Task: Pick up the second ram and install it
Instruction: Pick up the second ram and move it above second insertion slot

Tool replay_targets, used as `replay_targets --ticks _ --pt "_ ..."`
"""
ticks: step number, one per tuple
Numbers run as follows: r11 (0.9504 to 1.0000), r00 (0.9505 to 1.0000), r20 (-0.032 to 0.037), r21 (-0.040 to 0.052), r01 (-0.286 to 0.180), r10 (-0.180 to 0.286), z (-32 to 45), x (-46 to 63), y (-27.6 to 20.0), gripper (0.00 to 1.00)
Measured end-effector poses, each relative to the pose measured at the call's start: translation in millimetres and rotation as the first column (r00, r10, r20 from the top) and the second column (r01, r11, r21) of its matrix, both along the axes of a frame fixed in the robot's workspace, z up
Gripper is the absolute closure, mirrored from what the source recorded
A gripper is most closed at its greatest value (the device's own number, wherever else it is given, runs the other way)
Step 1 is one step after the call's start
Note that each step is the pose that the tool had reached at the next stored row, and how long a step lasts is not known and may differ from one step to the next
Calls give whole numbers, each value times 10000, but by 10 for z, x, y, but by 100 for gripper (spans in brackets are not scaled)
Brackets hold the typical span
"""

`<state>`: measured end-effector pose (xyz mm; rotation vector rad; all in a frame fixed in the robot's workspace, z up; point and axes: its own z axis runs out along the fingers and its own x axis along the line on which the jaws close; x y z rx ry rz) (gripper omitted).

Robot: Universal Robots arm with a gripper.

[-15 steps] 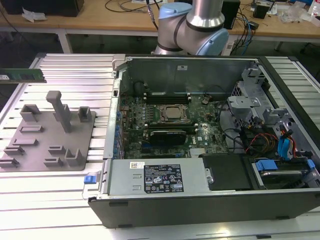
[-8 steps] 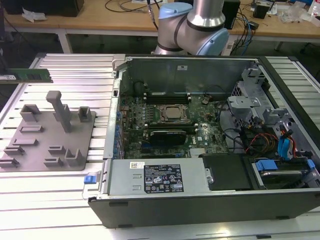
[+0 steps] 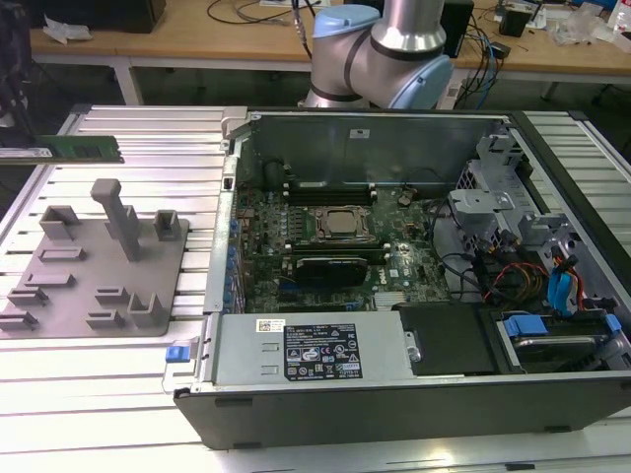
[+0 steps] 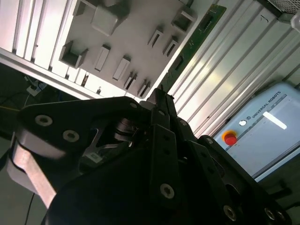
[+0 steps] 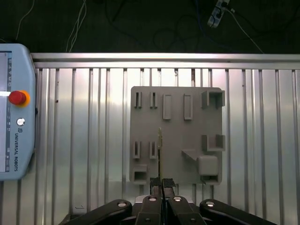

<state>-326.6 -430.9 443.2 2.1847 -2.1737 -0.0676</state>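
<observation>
we see the black two-finger gripper point(image 5: 161, 182) with jaws clamped on the slim green ram stick point(image 4: 196, 37), held above the grey moulded holder plate point(image 5: 176, 101), well apart from the open black computer case point(image 3: 394, 414).

Overhead light glares white off the ribbed table point(image 3: 89, 394), leaving the computer case point(image 3: 375, 148) interior shadowed

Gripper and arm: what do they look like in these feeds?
The arm is a silver tube with pale blue joint caps. The gripper is black: jointed link bars with silver bolt heads, ending in slim fingers with ribbed pads.
</observation>
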Motion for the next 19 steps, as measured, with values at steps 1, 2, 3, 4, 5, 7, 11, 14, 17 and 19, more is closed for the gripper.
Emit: replay_targets --ticks 1,2,3,4,5,7,11,14,17,19 --pt "10000 10000 -1 0 1 -1 0 52 0 91" --pt "10000 10000 -1 -1 1 -1 1 91 0 91" --pt "10000 10000 -1 -1 1 -1 1 110 0 91" --pt "10000 10000 0 0 1 -1 0 132 0 91" --pt "10000 10000 0 -1 1 -1 0 158 0 91" --pt "10000 10000 -1 0 0 0 0 212 0 91" --pt "10000 10000 -1 0 1 -1 0 378 0 91" --pt "10000 10000 -5 -1 0 0 1 467 -1 91" --pt "10000 10000 -11 -1 2 -2 0 585 0 91" --pt "10000 10000 -13 0 0 0 0 690 -1 91"
